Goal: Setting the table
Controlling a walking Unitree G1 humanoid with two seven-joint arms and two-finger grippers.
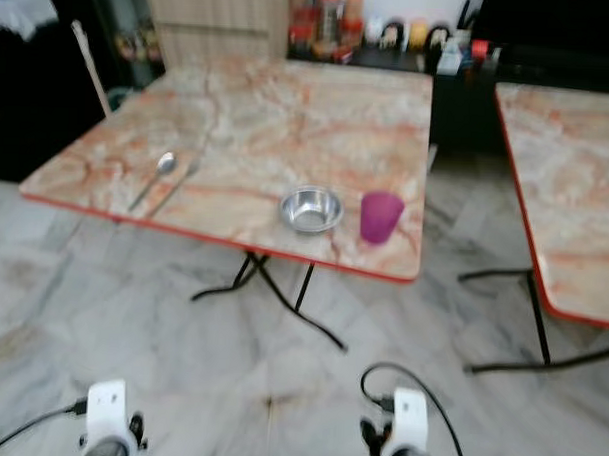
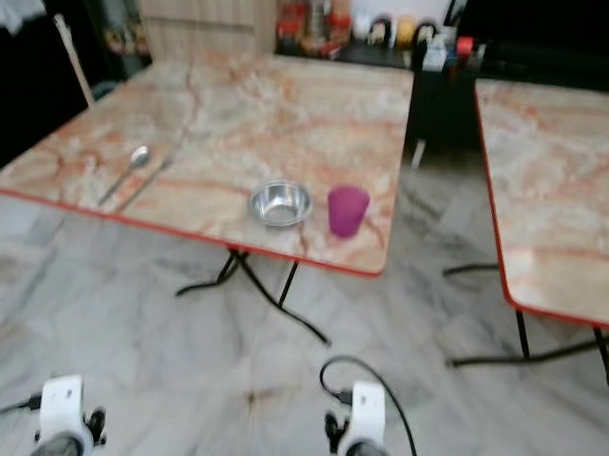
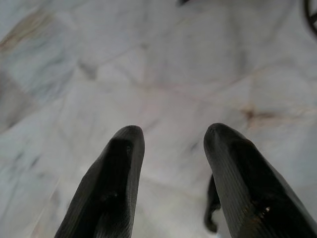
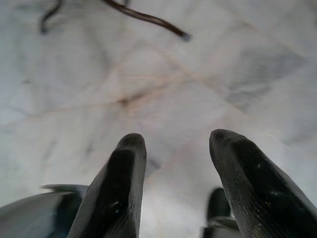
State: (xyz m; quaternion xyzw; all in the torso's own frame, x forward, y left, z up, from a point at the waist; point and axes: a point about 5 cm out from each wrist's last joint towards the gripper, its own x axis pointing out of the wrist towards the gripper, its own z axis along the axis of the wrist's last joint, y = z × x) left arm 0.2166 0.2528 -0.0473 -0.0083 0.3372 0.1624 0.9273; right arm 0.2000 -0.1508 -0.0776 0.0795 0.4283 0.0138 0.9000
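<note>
Nearest, at the bottom edge of the head views: two wrists w/ white housings and black cables, cut off by the frame, both arms hanging low over the floor. The left gripper point(image 3: 171, 136) has its two long black ribbed fingers spread apart, nothing btwn them; the right gripper point(image 4: 173, 141) likewise spread and empty. Both point down at the floor point(image 1: 180, 364), glossy pale grey marble tile w/ faint brown veins.

Further on stands a square folding table point(image 1: 288, 117), top in peach-and-orange marble pattern, red rim, thin black metal legs crossing under it. Near its front edge sits a small round steel bowl point(image 1: 310, 208), shiny, and just beside it, on the robot's right, a purple plastic cup point(image 1: 381, 217), upright. Well apart toward the left edge lies a metal spoon point(image 1: 154, 178); a thin utensil next to it is too blurred to identify.

A second matching table point(image 1: 571, 187) on the right is cut off. Beyond, a dark counter w/ jars and bottles point(image 1: 391, 31), blurred.
</note>
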